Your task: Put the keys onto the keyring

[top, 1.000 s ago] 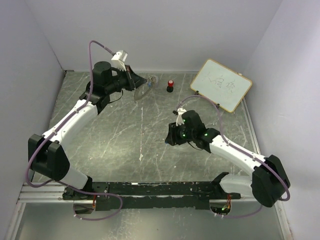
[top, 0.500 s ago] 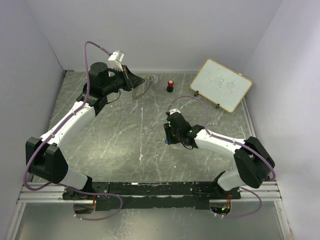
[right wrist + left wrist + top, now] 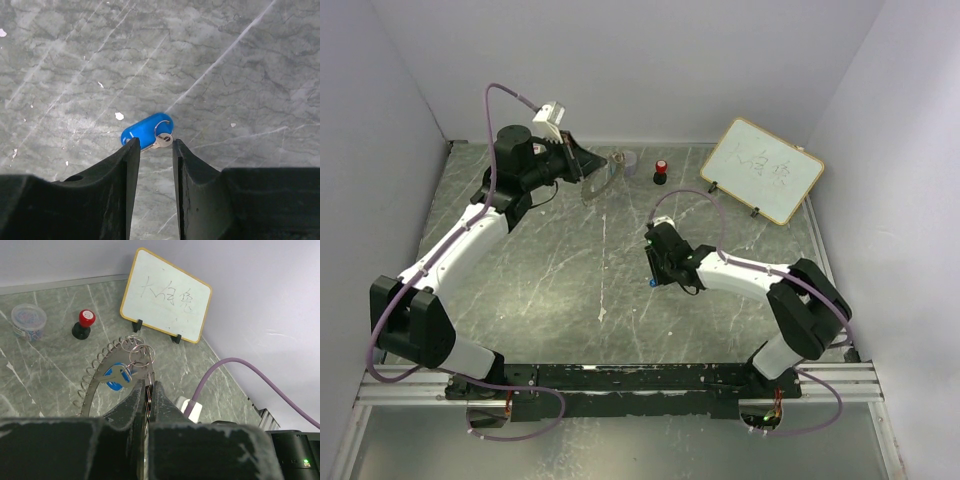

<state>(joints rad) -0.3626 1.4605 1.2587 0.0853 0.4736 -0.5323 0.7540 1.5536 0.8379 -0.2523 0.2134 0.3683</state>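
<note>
L pincer [image 3: 149, 390] is raised off the grey marbled bench [image 3: 240, 60] at the far-left end, clamped tight on the rim of the round grey-brown metal keyring [image 3: 100, 360] w/ its fringe of small wire loops. A blue key w/ a pale part [image 3: 116, 377] hangs on that ring, approx. mid-arc. R pincer [image 3: 152, 145] sits low over the bench centre, jaws a narrow gap apart, gripping nothing. The oval all-blue key [image 3: 145, 130] lies flat just ahead of the tips, its metal end at the gap's mouth.
</note>
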